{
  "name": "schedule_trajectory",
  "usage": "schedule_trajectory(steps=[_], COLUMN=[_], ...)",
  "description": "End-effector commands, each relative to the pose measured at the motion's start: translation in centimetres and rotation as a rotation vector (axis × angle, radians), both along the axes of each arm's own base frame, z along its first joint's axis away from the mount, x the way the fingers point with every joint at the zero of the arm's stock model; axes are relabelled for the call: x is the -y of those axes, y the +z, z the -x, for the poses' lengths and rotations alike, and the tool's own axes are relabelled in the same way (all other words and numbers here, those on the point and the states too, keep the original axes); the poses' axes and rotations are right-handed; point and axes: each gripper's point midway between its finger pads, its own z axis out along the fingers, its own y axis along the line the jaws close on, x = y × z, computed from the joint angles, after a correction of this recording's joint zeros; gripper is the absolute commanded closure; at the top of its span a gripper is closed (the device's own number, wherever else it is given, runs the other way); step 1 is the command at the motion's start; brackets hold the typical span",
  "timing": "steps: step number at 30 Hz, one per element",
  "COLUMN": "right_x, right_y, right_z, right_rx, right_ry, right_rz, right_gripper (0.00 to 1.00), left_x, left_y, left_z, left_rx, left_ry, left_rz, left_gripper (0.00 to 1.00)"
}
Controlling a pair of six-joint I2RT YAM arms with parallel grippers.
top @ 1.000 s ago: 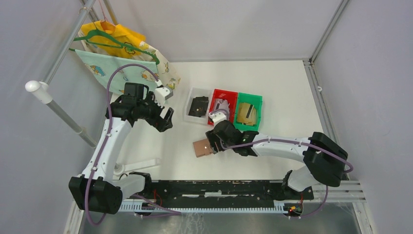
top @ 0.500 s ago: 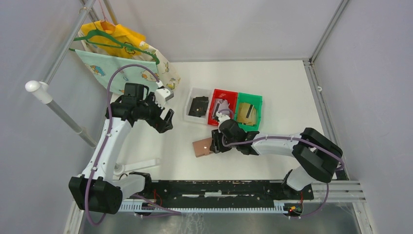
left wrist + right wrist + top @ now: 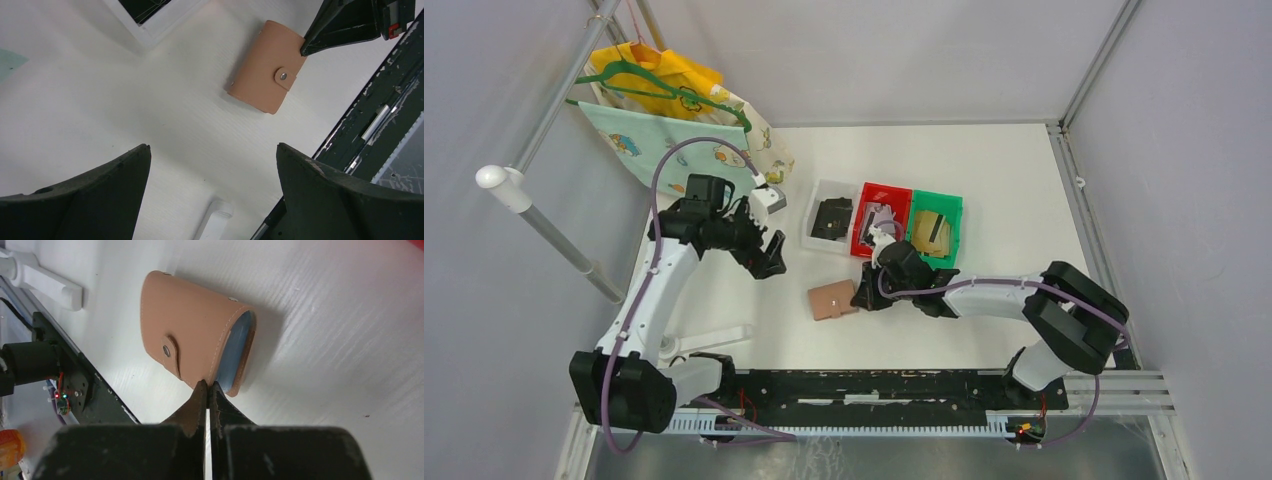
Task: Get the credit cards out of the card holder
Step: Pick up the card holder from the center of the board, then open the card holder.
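Tan leather-like, snap-fastened and folded shut, the small card holder lies flat on the white tabletop, in front of a row of white, red and green plastic bins. No credit cards lie loose on the tabletop around it.

The right tool is closed, its tips pressed together against the holder's edge just beside the snap tab. Whether they nip any leather I cannot tell. The left tool hangs wide open and empty, well apart to the left.

The likely trouble is that nothing braces the holder. With the snap fastened, a tug or push from those tips would probably drag the whole holder across the smooth tabletop rather than lift the flap, or the tips would slip off.

Only the right wrist view shows the light blue lining at the holder's open end. The overhead and left wrist views show the gap between the two arms.
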Motion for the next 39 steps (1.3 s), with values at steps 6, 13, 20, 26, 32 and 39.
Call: schedule_trajectory(steps=[6, 13, 20, 26, 32, 39], right_x=[-1.9, -3.5, -4.1, -4.0, -3.9, -4.4], right_y=[8.7, 12.7, 16.9, 19.4, 21.0, 22.5], right_z=[-1.4, -0.1, 1.2, 1.7, 1.3, 0.6], right_rx=[0.324, 0.431, 0.540, 0.610, 0.656, 0.687], right_ry=[0.172, 0.341, 0.523, 0.604, 0.625, 0.597], right_rz=[-0.139, -0.234, -0.254, -0.247, -0.220, -0.238], right_gripper=[1.00, 1.00, 1.00, 1.00, 1.00, 1.00], left_x=[4.1, 6.3, 6.8, 6.7, 6.7, 7.3], left_y=[-2.7, -1.9, -1.2, 0.1, 1.5, 2.7], left_z=[2.1, 2.9, 4.8, 7.0, 8.9, 9.2], left_rx=[-0.102, -0.104, -0.048, -0.083, -0.116, -0.099], left_ry=[-0.133, -0.246, -0.402, -0.513, -0.591, -0.592], left_rz=[0.154, 0.251, 0.269, 0.291, 0.329, 0.384], left_gripper=[0.00, 0.00, 0.00, 0.00, 0.36, 0.66])
